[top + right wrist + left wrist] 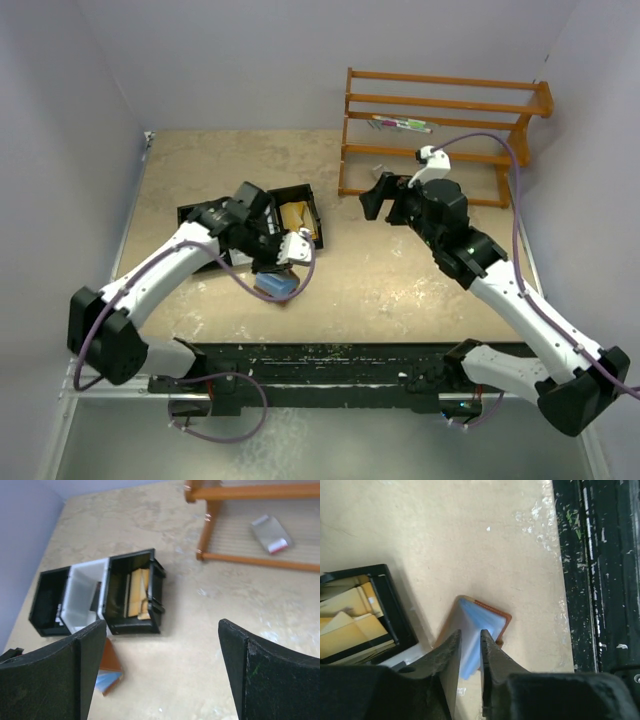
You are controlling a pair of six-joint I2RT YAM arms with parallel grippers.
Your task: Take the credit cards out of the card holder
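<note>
While left fingers (447, 665) pinch a blue card (470, 630) at the card holder's (447, 628) edge, right fingers (270, 670) gape.

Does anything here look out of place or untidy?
Two small things: the orange-yellow pieces lean crookedly in the right black compartment of the tray, and a grey packet lies askew within the wooden rack.

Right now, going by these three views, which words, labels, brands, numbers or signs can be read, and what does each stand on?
No text can be read in any view.
Grey packet with a red band at the wooden rack: any print is too blurred.
Markers on the rack: too small to read.
Card holder, blue inside: no print shows.
</note>
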